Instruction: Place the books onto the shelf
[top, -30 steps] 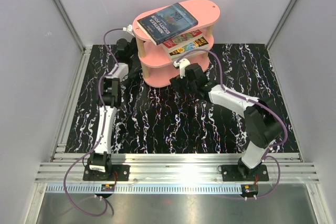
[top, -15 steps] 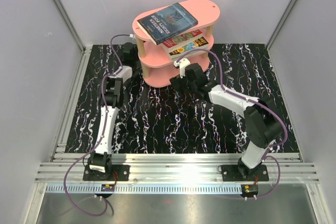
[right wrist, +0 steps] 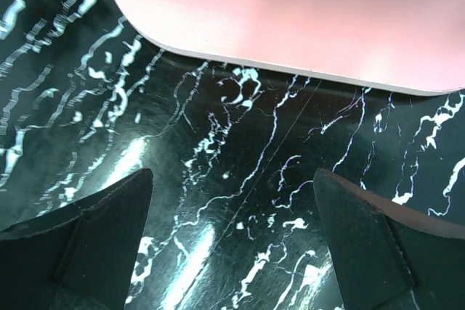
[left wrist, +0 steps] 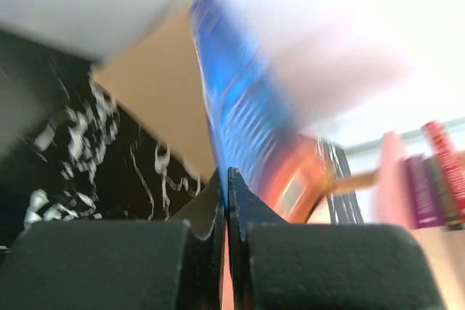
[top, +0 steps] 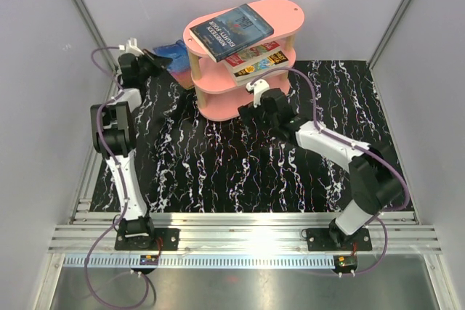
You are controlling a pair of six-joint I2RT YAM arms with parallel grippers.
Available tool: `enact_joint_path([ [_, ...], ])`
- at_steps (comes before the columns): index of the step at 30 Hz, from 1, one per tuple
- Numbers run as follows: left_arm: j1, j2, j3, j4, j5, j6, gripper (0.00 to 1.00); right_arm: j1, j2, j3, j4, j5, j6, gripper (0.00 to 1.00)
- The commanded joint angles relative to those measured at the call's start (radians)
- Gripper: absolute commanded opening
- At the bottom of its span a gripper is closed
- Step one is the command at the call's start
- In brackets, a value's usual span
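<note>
The pink shelf (top: 283,16) stands at the back of the table. A dark blue book (top: 232,30) lies on its top board, and red and yellow books (top: 254,57) lie on the middle board. My left gripper (top: 150,59) is at the back left, shut on a blue-and-orange book (top: 171,54) held off the table beside the shelf. In the left wrist view the jaws (left wrist: 227,176) pinch this blurred book (left wrist: 240,107) by its edge. My right gripper (top: 243,115) is open, low at the shelf's front base (right wrist: 290,12), with nothing between its fingers (right wrist: 94,237).
The black marbled table (top: 240,172) is boxed in by grey walls on three sides. An aluminium rail (top: 247,234) runs along its near edge. In the left wrist view a purple book (left wrist: 418,190) and a red one (left wrist: 445,157) show on the shelf.
My left gripper closed, and its arm swung from behind the shelf out to the back left with the blue-and-orange book in its jaws. The right arm shifted slightly.
</note>
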Motion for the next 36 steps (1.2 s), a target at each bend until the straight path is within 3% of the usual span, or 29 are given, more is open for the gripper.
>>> enact_joint_path([
  [1,-0.013,-0.178,-0.043,0.022,-0.107,0.104,0.00,0.005,-0.092,-0.018,0.053,-0.034,0.042,1.00],
  [11,-0.013,-0.355,-0.067,-0.070,-0.106,0.148,0.00,0.005,-0.212,-0.054,0.078,-0.100,0.115,1.00],
  [23,-0.012,-0.692,-0.170,-0.251,-0.161,0.279,0.00,0.065,-0.192,0.070,0.030,-0.197,0.183,1.00],
  [27,-0.012,-0.807,-0.289,-0.257,-0.150,0.277,0.00,0.098,-0.166,0.119,0.012,-0.213,0.198,1.00],
  [36,-0.013,-1.025,-0.730,-0.106,-0.051,0.173,0.00,0.155,-0.099,0.127,0.044,-0.230,0.261,1.00],
])
